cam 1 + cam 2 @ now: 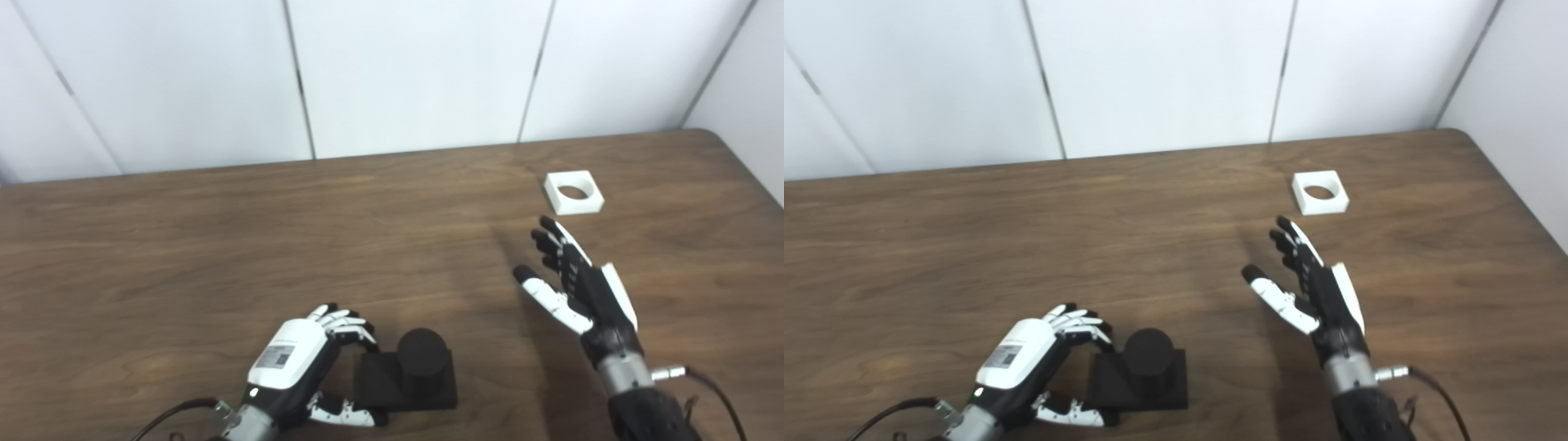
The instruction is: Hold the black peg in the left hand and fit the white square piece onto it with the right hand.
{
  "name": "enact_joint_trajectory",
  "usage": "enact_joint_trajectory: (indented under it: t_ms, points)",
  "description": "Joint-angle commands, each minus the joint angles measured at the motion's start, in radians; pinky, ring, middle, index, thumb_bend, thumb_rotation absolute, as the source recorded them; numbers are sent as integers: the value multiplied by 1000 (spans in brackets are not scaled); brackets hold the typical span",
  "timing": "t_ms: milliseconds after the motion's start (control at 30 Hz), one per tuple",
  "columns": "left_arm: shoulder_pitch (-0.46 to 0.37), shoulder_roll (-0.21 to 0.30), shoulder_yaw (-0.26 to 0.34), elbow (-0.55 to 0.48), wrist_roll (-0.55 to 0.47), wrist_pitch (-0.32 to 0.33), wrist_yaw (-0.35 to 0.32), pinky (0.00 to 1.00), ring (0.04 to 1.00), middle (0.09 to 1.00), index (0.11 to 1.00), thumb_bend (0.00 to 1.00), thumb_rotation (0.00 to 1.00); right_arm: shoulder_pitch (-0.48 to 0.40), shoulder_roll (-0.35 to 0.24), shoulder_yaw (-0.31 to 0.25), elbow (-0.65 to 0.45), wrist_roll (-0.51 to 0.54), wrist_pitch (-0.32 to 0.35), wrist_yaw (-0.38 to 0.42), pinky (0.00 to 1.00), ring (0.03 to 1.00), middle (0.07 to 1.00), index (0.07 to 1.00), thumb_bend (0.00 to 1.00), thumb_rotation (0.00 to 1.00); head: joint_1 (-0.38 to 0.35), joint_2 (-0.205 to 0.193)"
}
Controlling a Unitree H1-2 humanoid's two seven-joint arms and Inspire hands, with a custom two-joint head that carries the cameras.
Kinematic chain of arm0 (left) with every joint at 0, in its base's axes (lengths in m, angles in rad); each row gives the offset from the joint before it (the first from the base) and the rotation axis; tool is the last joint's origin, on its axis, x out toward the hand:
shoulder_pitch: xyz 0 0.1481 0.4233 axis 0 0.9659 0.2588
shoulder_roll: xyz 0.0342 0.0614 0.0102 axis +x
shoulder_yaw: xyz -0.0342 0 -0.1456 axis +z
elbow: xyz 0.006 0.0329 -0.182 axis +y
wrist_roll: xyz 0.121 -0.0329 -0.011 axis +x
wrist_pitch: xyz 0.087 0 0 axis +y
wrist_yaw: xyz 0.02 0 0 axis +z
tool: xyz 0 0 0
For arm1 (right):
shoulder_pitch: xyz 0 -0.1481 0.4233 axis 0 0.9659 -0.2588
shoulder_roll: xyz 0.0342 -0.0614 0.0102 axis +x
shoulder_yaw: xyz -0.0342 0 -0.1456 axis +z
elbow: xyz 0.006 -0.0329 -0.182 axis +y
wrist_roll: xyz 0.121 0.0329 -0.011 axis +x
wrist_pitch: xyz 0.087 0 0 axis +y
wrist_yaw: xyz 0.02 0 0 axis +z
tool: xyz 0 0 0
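Note:
The black peg (421, 352) is a short cylinder standing on a square black base (383, 383), near the table's front edge. My left hand (300, 367) grips the base's left side, fingers at its far corner and thumb at its near edge. The white square piece (574, 192), with a round hole, lies flat on the table at the back right. My right hand (572, 285) hovers open, fingers stretched toward the white piece, a short way in front of it and not touching it.
The brown wooden table (184, 257) ends at a white panelled wall (416, 73) behind and at a rounded right edge near the white piece. Cables trail from both wrists at the bottom of the picture.

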Motion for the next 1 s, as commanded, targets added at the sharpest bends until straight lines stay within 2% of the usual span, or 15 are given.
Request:
enact_joint_trajectory:
  t_ms: [0,33,133,200,300,467,533,567,700,933,967]
  points:
    - [14,10,-4,36,51,9,-6,934,854,781,488,511,52,-69,-69,-33,-54,-52,42,31,879,897,890,874,766,402,-11,-2]
    - [15,9,-5,40,58,7,-1,931,853,781,488,511,52,-87,-95,-32,-62,-83,74,50,845,877,879,865,792,387,-19,-4]
    - [20,6,-10,53,73,-1,20,917,844,776,488,513,51,-131,-166,-24,-69,-210,136,129,904,921,901,860,844,393,-57,-17]
    - [20,7,-17,61,90,-9,34,906,836,770,488,514,51,-161,-190,-28,-61,-291,143,198,952,969,930,860,869,385,-88,-31]
    - [18,12,-23,64,111,-12,38,896,828,766,488,514,51,-202,-192,-45,-44,-377,143,288,990,997,962,862,895,334,-126,-42]
    - [19,14,-16,69,115,-22,55,902,826,763,488,516,48,-287,-217,-59,20,-455,143,392,1000,1000,996,890,924,261,-165,-50]
    - [19,16,-12,70,109,-25,60,900,824,761,487,517,46,-337,-236,-59,51,-500,143,438,1000,1000,999,896,935,265,-165,-50]
    - [17,15,-12,72,110,-26,61,896,822,761,487,517,46,-362,-249,-56,69,-520,143,457,1000,1000,1000,899,942,272,-199,-61]
    - [11,13,-12,65,122,-18,48,872,813,757,487,518,46,-474,-303,-48,139,-602,143,557,1000,1000,1000,907,964,268,-201,-64]
    - [13,10,-12,61,126,-19,46,855,806,752,487,518,47,-591,-371,-6,237,-669,142,634,1000,1000,1000,918,958,268,-193,-74]
    - [15,10,-12,59,124,-19,44,857,808,753,487,518,47,-606,-380,3,253,-674,142,637,1000,1000,1000,919,959,267,-189,-87]
